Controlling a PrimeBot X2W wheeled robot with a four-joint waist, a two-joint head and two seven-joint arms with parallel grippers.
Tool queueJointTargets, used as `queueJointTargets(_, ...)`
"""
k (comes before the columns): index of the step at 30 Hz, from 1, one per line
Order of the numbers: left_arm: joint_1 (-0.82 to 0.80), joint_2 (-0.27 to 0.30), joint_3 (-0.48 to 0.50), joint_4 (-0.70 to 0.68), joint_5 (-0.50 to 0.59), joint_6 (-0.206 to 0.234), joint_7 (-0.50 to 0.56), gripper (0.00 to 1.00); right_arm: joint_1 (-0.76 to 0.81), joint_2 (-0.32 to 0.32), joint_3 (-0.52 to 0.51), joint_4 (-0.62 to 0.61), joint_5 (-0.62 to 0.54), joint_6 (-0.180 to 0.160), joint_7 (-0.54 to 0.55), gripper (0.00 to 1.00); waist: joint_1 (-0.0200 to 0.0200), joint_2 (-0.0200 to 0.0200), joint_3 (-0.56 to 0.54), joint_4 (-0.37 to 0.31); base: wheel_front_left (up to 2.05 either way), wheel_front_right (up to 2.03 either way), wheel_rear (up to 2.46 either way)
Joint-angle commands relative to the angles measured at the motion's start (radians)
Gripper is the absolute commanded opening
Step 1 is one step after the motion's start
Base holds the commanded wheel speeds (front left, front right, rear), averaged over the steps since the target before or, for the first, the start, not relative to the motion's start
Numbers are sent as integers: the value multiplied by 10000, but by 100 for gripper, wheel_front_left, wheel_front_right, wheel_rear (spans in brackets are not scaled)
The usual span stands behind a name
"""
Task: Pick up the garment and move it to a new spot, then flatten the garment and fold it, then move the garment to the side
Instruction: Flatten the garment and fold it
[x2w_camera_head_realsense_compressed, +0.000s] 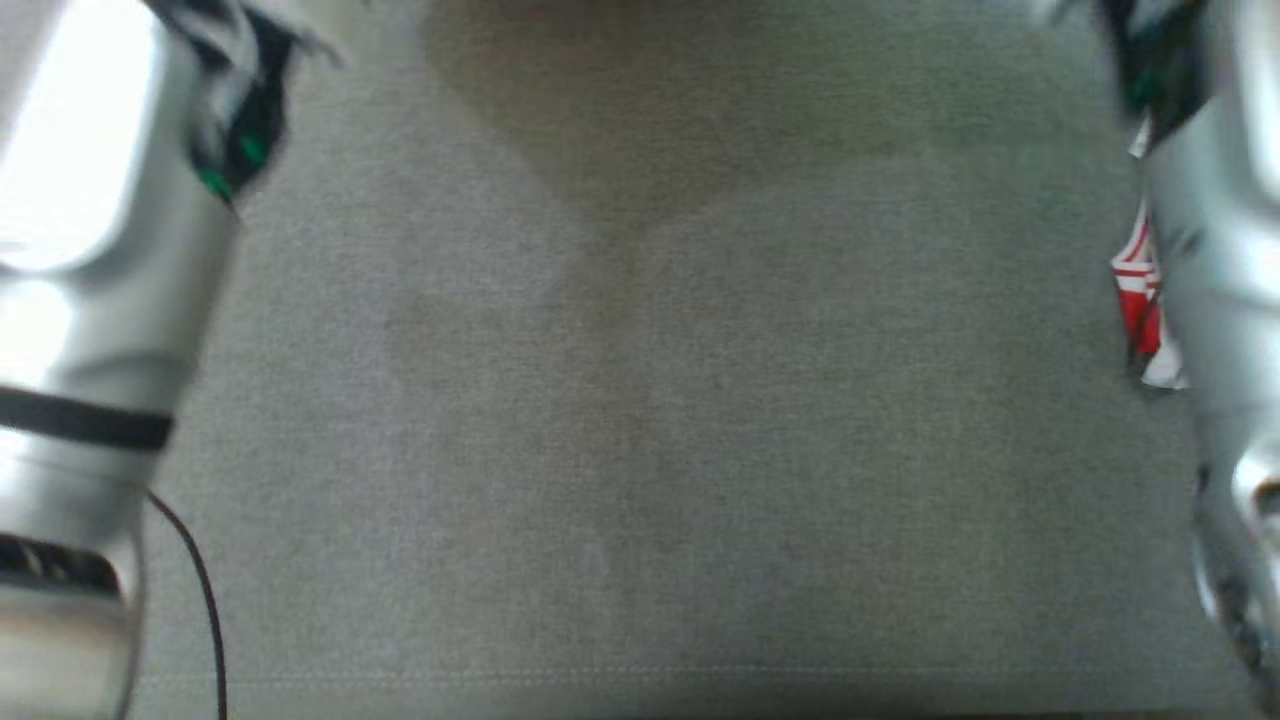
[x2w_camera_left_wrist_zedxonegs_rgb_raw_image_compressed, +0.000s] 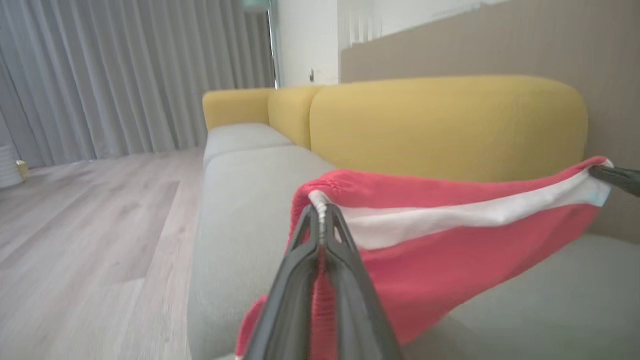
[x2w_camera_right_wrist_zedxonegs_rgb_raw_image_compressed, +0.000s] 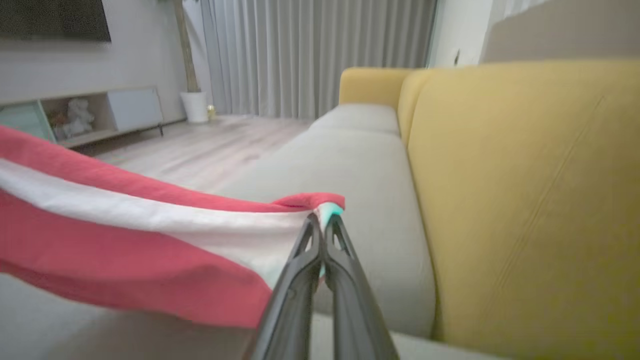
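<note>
My left jaws and right jaws each clamp a garment (x2w_camera_left_wrist_zedxonegs_rgb_raw_image_compressed: 440, 250) corner; its long axis runs 9-to-3 o'clock between them.

garment (x2w_camera_left_wrist_zedxonegs_rgb_raw_image_compressed: 450, 240): soft red knit cloth, matt, with a smoother white band and a ribbed hem. seat cushion (x2w_camera_head_realsense_compressed: 640, 450): grey woven cloth, fine rough weave, matt, stitched seam along the front. sofa back (x2w_camera_left_wrist_zedxonegs_rgb_raw_image_compressed: 450, 125): yellow cloth, matt, tight weave. left gripper (x2w_camera_left_wrist_zedxonegs_rgb_raw_image_compressed: 320, 212) and right gripper (x2w_camera_right_wrist_zedxonegs_rgb_raw_image_compressed: 322, 222): dark, matt, probably plastic, too blurred to be sure. left forearm (x2w_camera_head_realsense_compressed: 90, 250): silver, glossy, strong glare. floor (x2w_camera_left_wrist_zedxonegs_rgb_raw_image_compressed: 90, 225): pale wood-look planks, low sheen. curtains (x2w_camera_left_wrist_zedxonegs_rgb_raw_image_compressed: 125, 75): grey pleated cloth.
</note>
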Motion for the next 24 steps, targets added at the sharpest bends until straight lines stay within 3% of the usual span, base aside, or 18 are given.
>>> queueJointTargets(1, -137, 319, 282, -198, 98, -41, -108, 0, -26, 169, 155, -189, 10, 19, -117, 0, -2, 0, -13, 39, 0, 0, 0)
queueJointTargets(6, 1283, 228, 78, 36, 594, -337, -116, 0, 792, -42, 1324, 1041, 307, 19, -230, 0, -2, 0, -257, 169, 0, 0, 0)
queueJointTargets(11, 2654, 404, -320, 382, 973, -550, -118, 0, 1432, -576, 2882, 1458, 1226, 19, 184, 0, -2, 0, -835, 265, 0, 0, 0)
queueJointTargets(18, 3902, 535, -1063, 597, 1375, -686, -119, 0, 2209, -1828, 4994, 1308, 2806, 19, 1451, 0, -2, 0, -1805, 417, 0, 0, 0)
queueJointTargets(24, 4623, 529, -1790, 872, 1337, -753, -80, 0, 2799, -3032, 6871, 307, 4126, 19, 2321, 0, -2, 0, -2460, 508, 0, 0, 0)
